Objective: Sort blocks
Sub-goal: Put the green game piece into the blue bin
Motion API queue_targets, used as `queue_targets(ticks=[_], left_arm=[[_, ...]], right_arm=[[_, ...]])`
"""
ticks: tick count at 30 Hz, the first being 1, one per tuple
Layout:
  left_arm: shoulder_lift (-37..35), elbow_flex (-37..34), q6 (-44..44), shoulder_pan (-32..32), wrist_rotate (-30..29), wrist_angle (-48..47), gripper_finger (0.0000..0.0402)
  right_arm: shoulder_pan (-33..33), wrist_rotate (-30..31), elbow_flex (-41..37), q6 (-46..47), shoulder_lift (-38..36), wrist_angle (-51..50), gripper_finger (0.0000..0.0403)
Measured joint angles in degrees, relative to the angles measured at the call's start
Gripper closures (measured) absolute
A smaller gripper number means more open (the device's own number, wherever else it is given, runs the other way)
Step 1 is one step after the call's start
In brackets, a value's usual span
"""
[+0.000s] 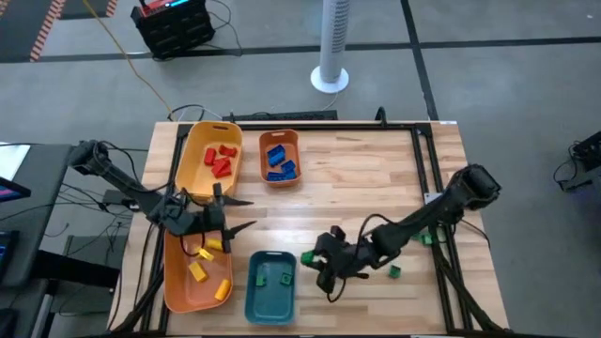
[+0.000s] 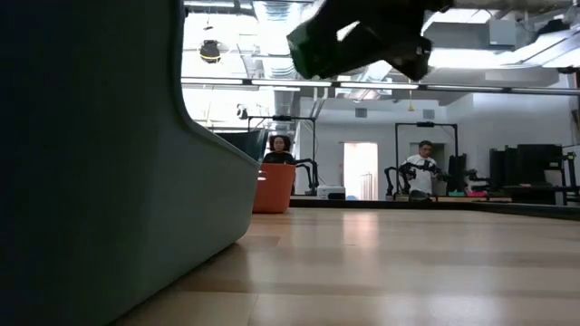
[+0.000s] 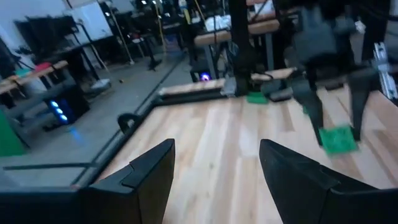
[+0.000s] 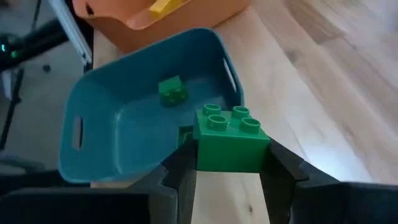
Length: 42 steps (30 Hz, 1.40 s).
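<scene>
In the high view the right pincer (image 1: 324, 266) sits low in the frame, just right of the teal tray (image 1: 270, 286), clamped on a green block (image 4: 231, 140) that the right wrist view shows pinched between its two dark fingers above the tray's near rim. Two smaller green blocks lie inside the teal tray. Further right on the desk (image 1: 376, 178), two loose green blocks (image 1: 394, 271) rest near the right arm. The left pincer (image 1: 225, 216) hovers at the left, between the two yellow-orange trays, its jaws spread wide and empty. Red blocks (image 1: 221, 160) lie in the upper yellow tray (image 1: 194, 160), blue blocks (image 1: 279, 161) in the orange tray (image 1: 262, 150), and yellow blocks (image 1: 199, 271) in the lower tray (image 1: 174, 282).
</scene>
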Motion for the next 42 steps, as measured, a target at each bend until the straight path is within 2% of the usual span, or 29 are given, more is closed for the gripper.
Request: queue_targets(ticks=[4, 10, 15, 19, 24, 34, 39, 42], left_arm=[[0.02, 3.25, 3.41, 1.56, -0.5, -0.03, 0.0171], [-0.05, 4.58, 5.04, 4.48, 1.22, 0.27, 0.0171], [-0.03, 4.58, 1.5, 6.13, 1.22, 0.17, 0.0171], [-0.03, 4.58, -0.87, 5.69, 1.83, -0.24, 0.0171], [-0.05, 4.58, -1.95, 4.79, 2.79, -0.34, 0.0171], [-0.03, 4.56, -0.79, 4.0, 2.9, -1.11, 0.0171], [-0.03, 4.54, 1.4, 4.0, 2.9, -1.4, 0.0171], [-0.03, 4.54, 2.42, 4.0, 2.9, -1.43, 0.0171]], right_arm=[[-0.48, -2.44, 6.44, -7.27, 5.43, -1.34, 0.0256], [-1.08, -7.06, 24.0, -13.74, 18.03, -11.71, 0.0256], [-2.49, -10.45, 36.52, -16.88, 26.51, -17.33, 0.0257], [-3.4, -11.28, 43.42, -17.69, 31.6, -21.96, 0.0257], [-4.38, -11.67, 47.78, -17.43, 35.15, -24.21, 0.0245], [-5.86, -13.98, 48.28, -16.55, 35.09, -23.06, 0.0166], [-5.64, -13.97, 51.34, -17.05, 35.05, -28.35, 0.0157], [-4.31, -9.38, 53.85, -18.27, 33.3, -34.63, 0.0158]])
